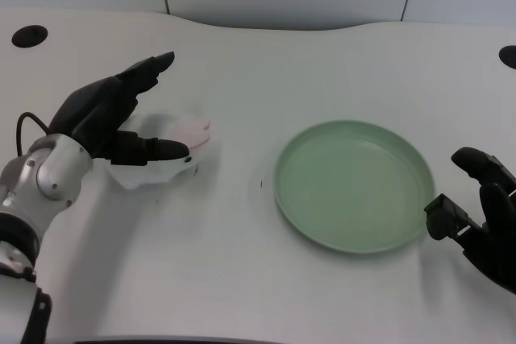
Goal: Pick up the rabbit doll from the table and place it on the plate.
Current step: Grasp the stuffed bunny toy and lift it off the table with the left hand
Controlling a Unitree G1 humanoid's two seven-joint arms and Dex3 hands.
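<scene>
While the rabbit doll (173, 151) lies on the white bench (218, 263) at the left of the frame, the left hand (113, 118) is spread around it rather than clenched on it. One part of the fingers (153, 66) points up and to the right above the doll, and a lower part (157, 149) lies across its near side, so the doll sits in the gap between them. The lower fingers seem to touch the white body, but whether they press it I cannot tell; nothing shows a closed grasp, and the doll seems to rest on the bench. The open spread looks meant to straddle the soft toy from the side, so that closing would pinch it between the upper and lower fingers.

The green plate (290, 199) stands right of centre, well apart from the doll, with nothing in it. Its low rim should make the drop easy once the doll is carried across. The right hand (480, 215) waits just beside the plate's right edge, at the lower right of the frame, out of the carrying path.

By my judgement the pick-up has not been secured yet.
</scene>
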